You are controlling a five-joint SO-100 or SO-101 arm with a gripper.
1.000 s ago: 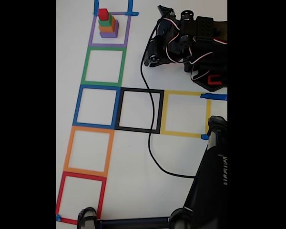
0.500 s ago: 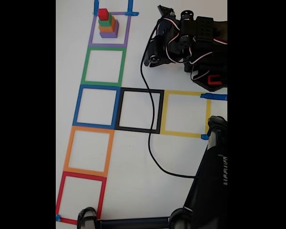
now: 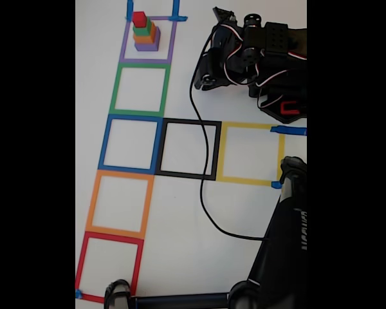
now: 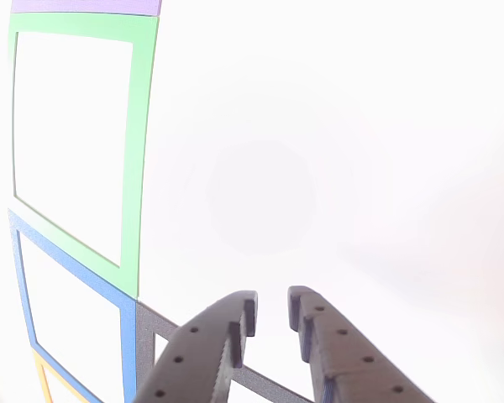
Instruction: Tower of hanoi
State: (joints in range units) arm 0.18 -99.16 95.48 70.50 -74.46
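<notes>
White tabletop [image 3: 180, 212] lay bare beneath the gripper [image 4: 271, 312], its jaws slightly apart and empty; the cube tower [image 3: 145, 33] stood well away

Arm [image 3: 257, 61] cut by fixed view's right border; purple square [image 4: 88, 7] whole at top.

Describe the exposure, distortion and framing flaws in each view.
Fixed view: black bars on both sides, soft focus, white table evenly lit. Other view: table blown out to glare, green tape square bowed by the lens, gripper dark against it.
</notes>
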